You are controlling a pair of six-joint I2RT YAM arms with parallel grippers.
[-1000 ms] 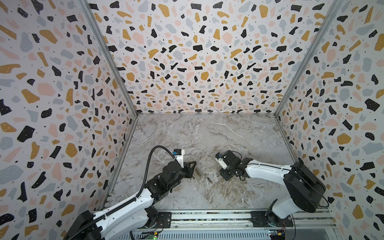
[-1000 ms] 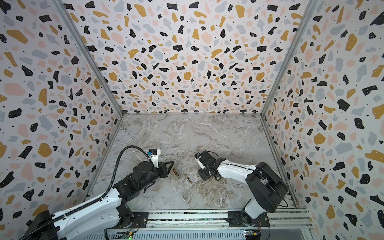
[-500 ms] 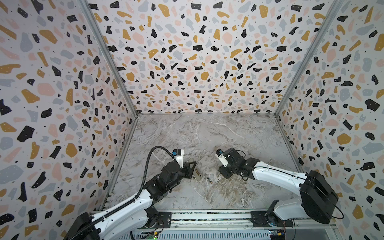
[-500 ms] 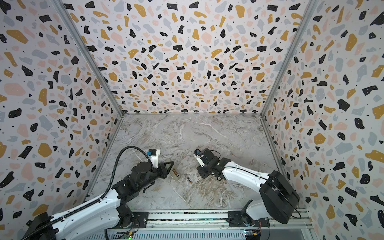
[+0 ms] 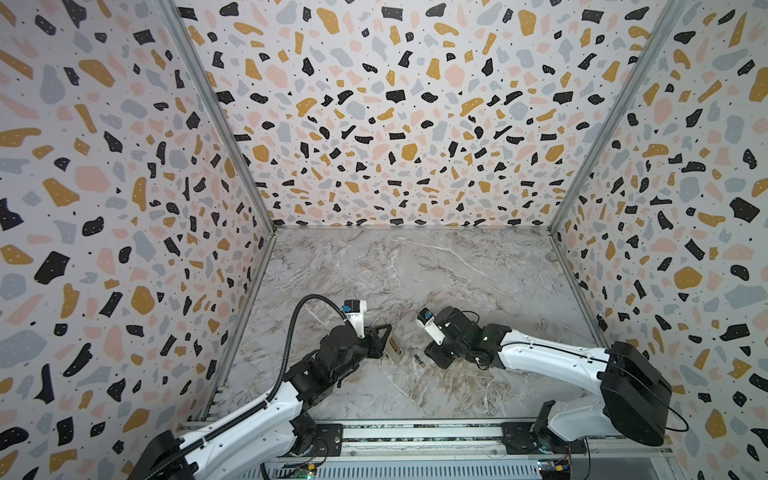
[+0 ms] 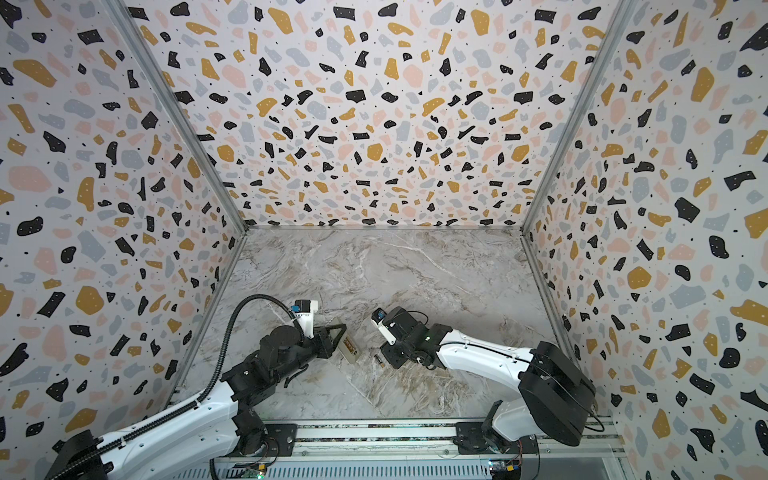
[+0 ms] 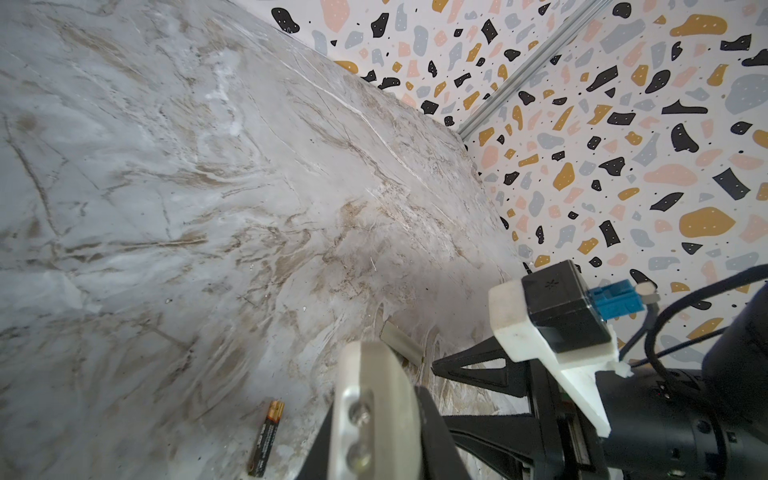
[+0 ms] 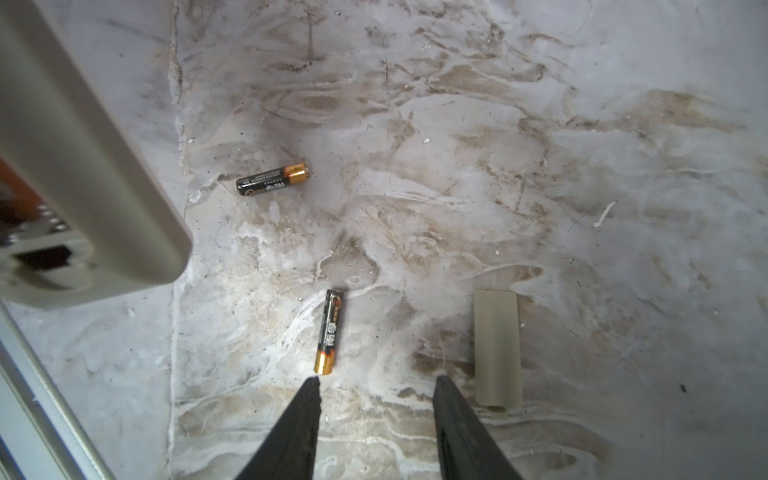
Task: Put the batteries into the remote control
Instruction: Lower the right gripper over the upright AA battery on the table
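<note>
My left gripper (image 5: 384,340) is shut on the white remote control (image 5: 394,348) and holds it tilted, with the open battery bay showing orange. In the left wrist view the remote (image 7: 370,411) sits end-on between the black fingers. Two batteries lie loose on the marble floor in the right wrist view. One battery (image 8: 272,180) is near the remote (image 8: 83,174). The other battery (image 8: 329,332) has its gold end just ahead of one fingertip. My right gripper (image 8: 376,384) hangs open above the floor with nothing between its fingers. One battery (image 5: 419,360) shows in both top views.
A small pale cover piece (image 8: 497,347) lies flat on the floor beside the right gripper's other finger; the same cover (image 7: 401,345) shows behind the remote. Terrazzo walls close in three sides, and a metal rail (image 5: 415,432) runs along the front edge.
The right arm has swung its elbow out to the right and raised its gripper slightly. The left arm and the remote have not moved.
</note>
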